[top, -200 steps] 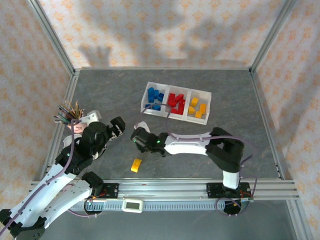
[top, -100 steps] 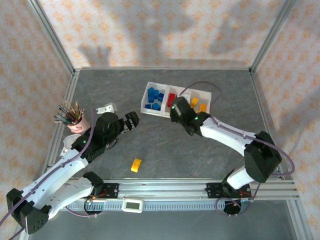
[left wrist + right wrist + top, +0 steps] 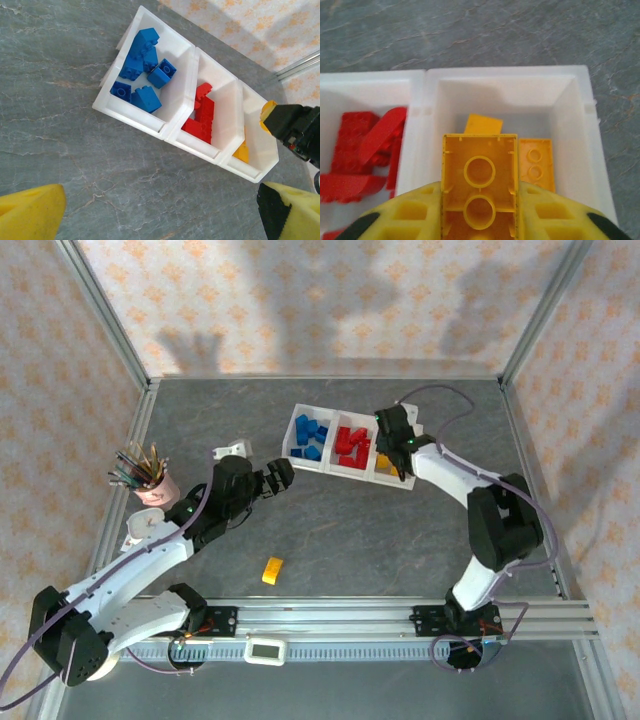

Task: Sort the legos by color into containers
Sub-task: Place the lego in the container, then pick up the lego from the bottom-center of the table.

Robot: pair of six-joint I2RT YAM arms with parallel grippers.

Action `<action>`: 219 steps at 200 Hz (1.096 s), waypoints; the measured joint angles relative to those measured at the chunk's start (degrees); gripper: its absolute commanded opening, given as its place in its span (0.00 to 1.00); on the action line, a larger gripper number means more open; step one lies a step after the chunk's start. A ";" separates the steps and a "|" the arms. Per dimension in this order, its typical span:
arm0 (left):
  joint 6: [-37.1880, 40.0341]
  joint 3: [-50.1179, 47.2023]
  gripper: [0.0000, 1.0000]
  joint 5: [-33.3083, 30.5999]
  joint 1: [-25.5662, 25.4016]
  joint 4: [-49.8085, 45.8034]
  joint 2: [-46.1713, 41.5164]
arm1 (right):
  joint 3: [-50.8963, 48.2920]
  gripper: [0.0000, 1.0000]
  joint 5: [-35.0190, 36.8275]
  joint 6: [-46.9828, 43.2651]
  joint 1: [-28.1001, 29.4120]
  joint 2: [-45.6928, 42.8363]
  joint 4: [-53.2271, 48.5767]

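While the right claw [image 3: 480, 217] sits pinched on the held brick [image 3: 480, 190] right over the yellow bin [image 3: 577, 107], I'd call this the release step of a nearly finished sort. Jaws are closed to brick width, with one finger on each long side.

Done, as far as visible:
- blue legos [image 3: 142, 70] are in the blue bin [image 3: 175, 47], farthest to that claw's left
- red legos [image 3: 362, 150] are in the red bin [image 3: 225, 102], just left of the claw
- yellow legos [image 3: 536, 165] lie in the bin just below and ahead of the fingertips
- no mixed colours in any bin that I can see

Left to do: drop this one, then fetch the loose brick [image 3: 272, 570]. It is yellow-orange and lies alone on the table [image 3: 400, 540]. That puts it well apart from the right claw, back toward the bases. It is nearer the left claw [image 3: 278, 476], on that claw's base side. My read is two bricks to go.

Left claw is wide open with nothing in it. The tray [image 3: 130, 120] is ahead of its fingertips, blue end nearest.

Held brick is yellow-orange and oblong, with its hollow underside facing the wrist camera. Two round tubes show inside thin walls. It sits square in the fingers, not cocked. It looks like hard smooth plastic, so it should fall clean when the jaws part. The bin is much wider than the brick.
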 measured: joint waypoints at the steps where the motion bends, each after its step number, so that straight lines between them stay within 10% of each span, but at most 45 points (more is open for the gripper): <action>1: 0.02 0.00 0.99 0.02 0.00 0.02 0.02 | 0.20 0.43 0.04 -0.24 -0.13 0.20 -0.02; 21: 0.22 0.00 0.99 0.48 0.31 0.48 0.37 | 3.13 0.64 0.42 -1.14 -1.51 3.15 -0.33; 82: 0.20 0.04 0.99 0.76 0.81 0.72 -0.72 | 4.33 0.70 -2.27 -2.54 2.12 0.70 -1.27; 219: -0.31 -2.38 0.99 -5.40 1.16 -13.44 -18.69 | -6.54 0.85 -6.05 9.49 39.26 -5.46 -1.16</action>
